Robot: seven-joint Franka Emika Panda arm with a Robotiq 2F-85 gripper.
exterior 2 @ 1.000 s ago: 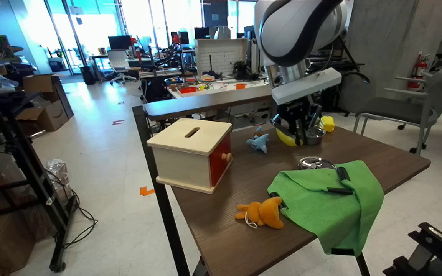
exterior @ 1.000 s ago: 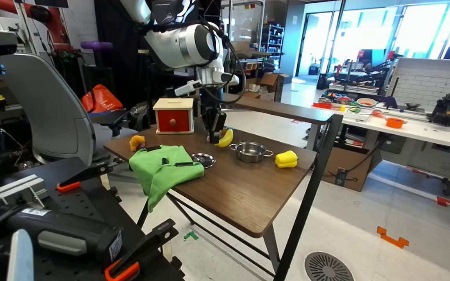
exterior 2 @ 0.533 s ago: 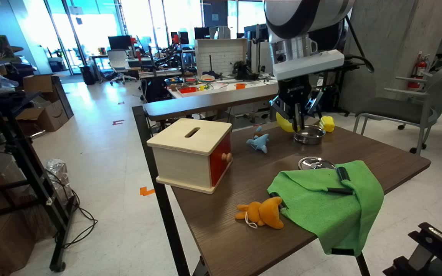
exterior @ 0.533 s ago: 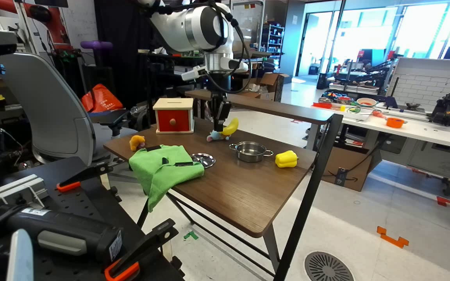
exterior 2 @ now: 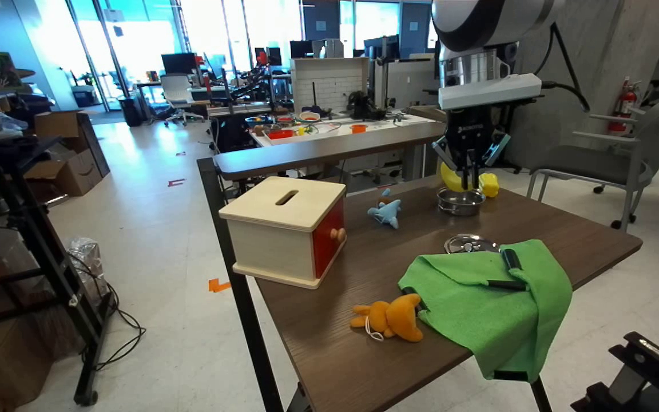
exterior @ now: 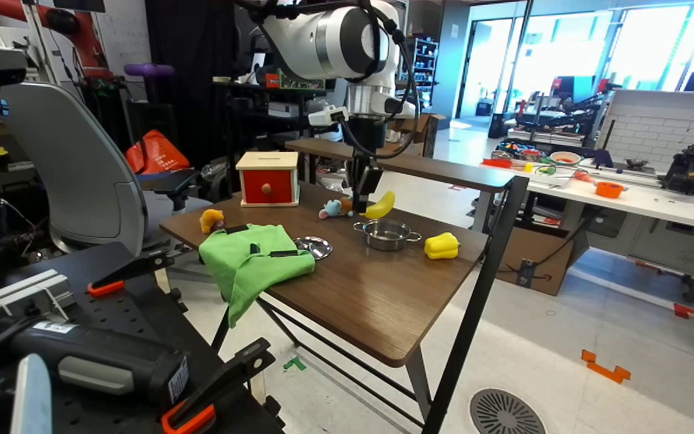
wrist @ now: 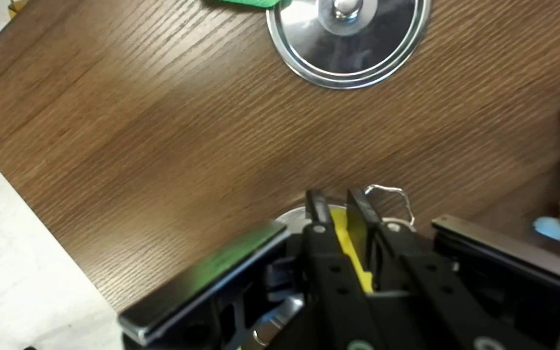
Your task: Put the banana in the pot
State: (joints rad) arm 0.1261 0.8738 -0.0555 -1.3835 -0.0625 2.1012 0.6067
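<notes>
My pincer [wrist: 336, 205] is closed narrowly on the banana [exterior: 382, 206], a smooth, plain yellow crescent with one end tipped up. The banana hangs close to the pot [exterior: 386, 242]; whether it is fully above it I can't quite judge from these angles. The pot is round, straight-sided, shiny metal. On the wood-grained worktop [exterior: 377, 295], the polished lid [wrist: 350, 46] lies knob-up beside the rumpled green cloth [exterior 2: 495, 309], while the pale, blocky wooden box [exterior 2: 272, 246] has a flat red front.
</notes>
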